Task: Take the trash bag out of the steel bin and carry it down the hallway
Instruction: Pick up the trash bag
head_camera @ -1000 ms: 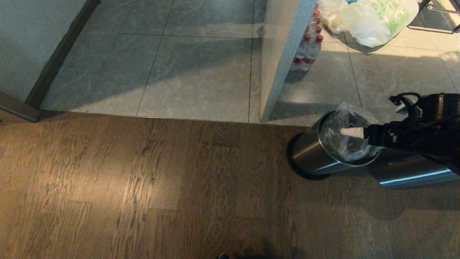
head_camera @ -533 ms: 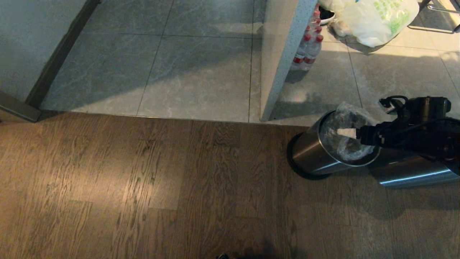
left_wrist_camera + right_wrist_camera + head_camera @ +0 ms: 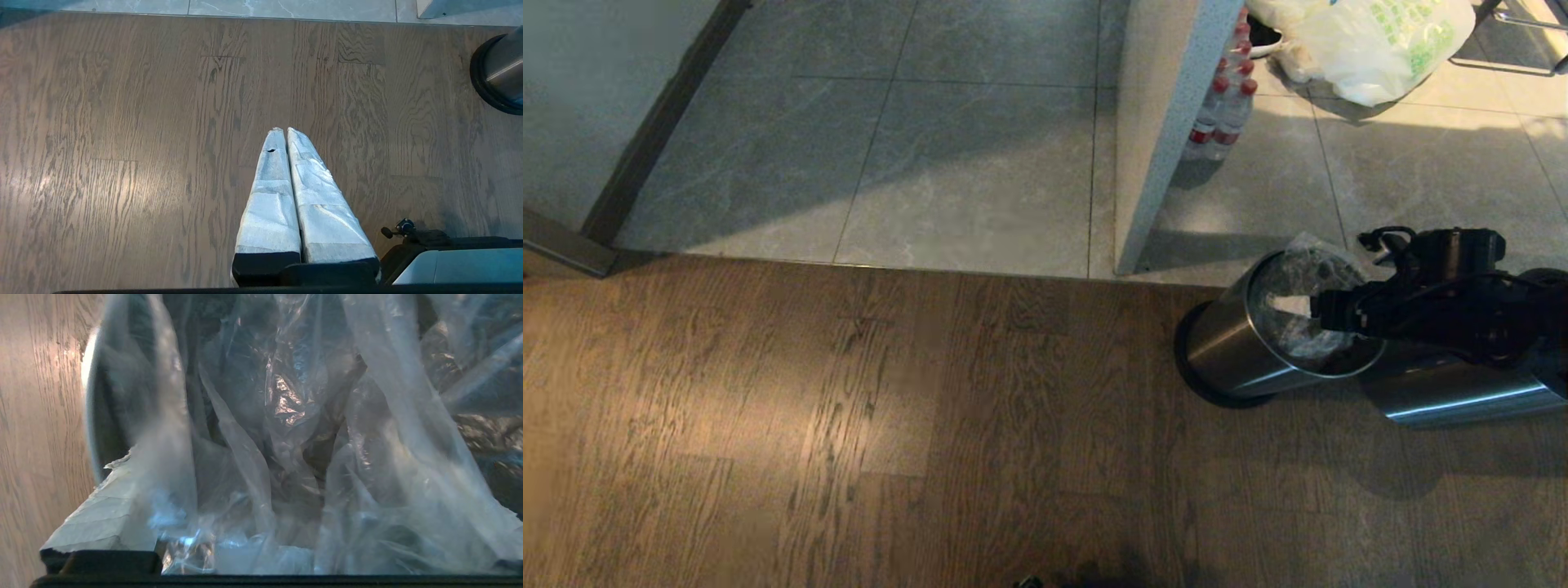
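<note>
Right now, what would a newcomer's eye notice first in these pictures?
First the steel bin at the right, on the dark wood floor, with the crinkled clear trash bag inside. The right gripper reaches open into that bag; a white bag with green print lies on the tiles beyond.

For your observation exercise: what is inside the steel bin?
Inside the steel bin sits the crinkled clear trash bag, with the open right gripper reaching into its mouth. The plastic folds hide the bin's bottom and any rubbish there.
</note>
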Motion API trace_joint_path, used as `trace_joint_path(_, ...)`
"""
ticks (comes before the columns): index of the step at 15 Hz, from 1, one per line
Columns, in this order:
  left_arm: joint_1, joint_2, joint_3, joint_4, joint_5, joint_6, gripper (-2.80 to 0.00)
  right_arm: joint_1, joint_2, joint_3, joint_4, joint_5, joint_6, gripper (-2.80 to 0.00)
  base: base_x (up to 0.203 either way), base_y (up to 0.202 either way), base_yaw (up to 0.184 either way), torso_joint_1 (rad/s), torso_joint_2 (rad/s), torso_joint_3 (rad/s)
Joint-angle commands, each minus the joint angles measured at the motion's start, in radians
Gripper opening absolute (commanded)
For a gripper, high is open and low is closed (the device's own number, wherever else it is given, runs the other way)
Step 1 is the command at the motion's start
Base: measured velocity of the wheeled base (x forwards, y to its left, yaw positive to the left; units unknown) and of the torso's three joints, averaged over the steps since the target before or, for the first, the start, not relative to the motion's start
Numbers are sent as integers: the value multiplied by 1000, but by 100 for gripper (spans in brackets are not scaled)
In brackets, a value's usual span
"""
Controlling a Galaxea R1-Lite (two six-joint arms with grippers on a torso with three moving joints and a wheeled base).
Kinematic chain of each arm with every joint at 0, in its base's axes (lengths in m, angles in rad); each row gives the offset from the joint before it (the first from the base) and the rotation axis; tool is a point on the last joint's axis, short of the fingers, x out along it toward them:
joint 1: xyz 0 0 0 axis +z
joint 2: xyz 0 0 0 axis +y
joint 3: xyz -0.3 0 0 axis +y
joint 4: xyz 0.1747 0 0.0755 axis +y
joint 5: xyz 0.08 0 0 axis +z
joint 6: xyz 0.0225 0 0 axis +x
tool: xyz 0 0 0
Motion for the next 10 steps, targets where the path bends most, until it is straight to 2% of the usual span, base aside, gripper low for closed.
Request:
trace_joint_path(1, 0, 0, 0, 0, 0, 0, -280, 10, 43, -6, -21, 4, 0, 0, 0, 0, 0, 0, 0, 0)
trace_joint_path(6, 0, 0, 0, 0, 0, 0, -280, 32, 90, -26, -60, 0, -18, 0, 0, 0, 0, 0, 0, 0)
trace_joint_path(8, 0, 0, 0, 0, 0, 0, -280, 40, 105, -27, -92, -33, -36, 0, 0, 0, 0, 0, 0, 0)
trace_joint_path(9, 0, 0, 0, 0, 0, 0, -280, 40, 105, -26, -101, -39, -41, -280, 0, 0, 0, 0, 0, 0)
trace_joint_path(10, 0, 0, 0, 0, 0, 0, -280, 43, 102, -29, -101, -40, -51, -280, 0, 0, 0, 0, 0, 0)
